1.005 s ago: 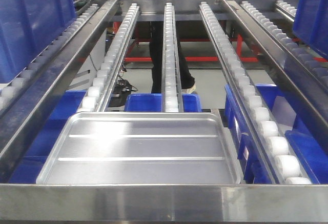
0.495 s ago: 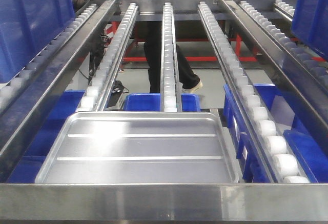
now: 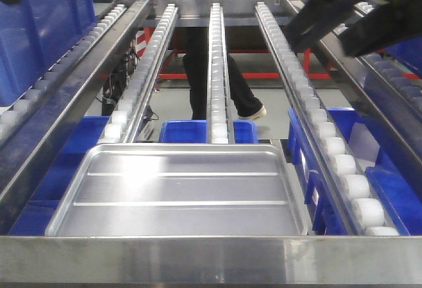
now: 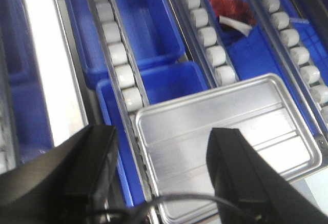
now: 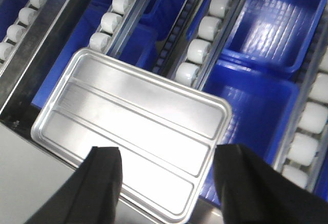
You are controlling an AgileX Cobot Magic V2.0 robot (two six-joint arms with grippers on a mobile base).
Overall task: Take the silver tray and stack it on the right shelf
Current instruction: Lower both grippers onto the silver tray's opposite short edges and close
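The silver tray (image 3: 178, 192) lies flat on the roller tracks of the rack, its near edge against the shiny front bar (image 3: 211, 258). My right arm (image 3: 330, 4) shows as dark shapes at the upper right, above the rollers. From the left wrist, the tray (image 4: 230, 124) lies below my open left gripper (image 4: 161, 157), which holds nothing. The right wrist view looks down on the tray (image 5: 128, 106), and my right gripper (image 5: 166, 170) hangs open above its near edge, apart from it.
Blue bins (image 3: 208, 131) sit under the rack, one holding something red and white (image 4: 233, 11). A tall blue crate (image 3: 39, 24) stands on the left lane and another (image 3: 405, 11) at the far right. A person (image 3: 211, 70) stands behind the rack.
My right arm has come into the front view at the upper right. The person behind the rack has shifted a little. The tray has not moved.
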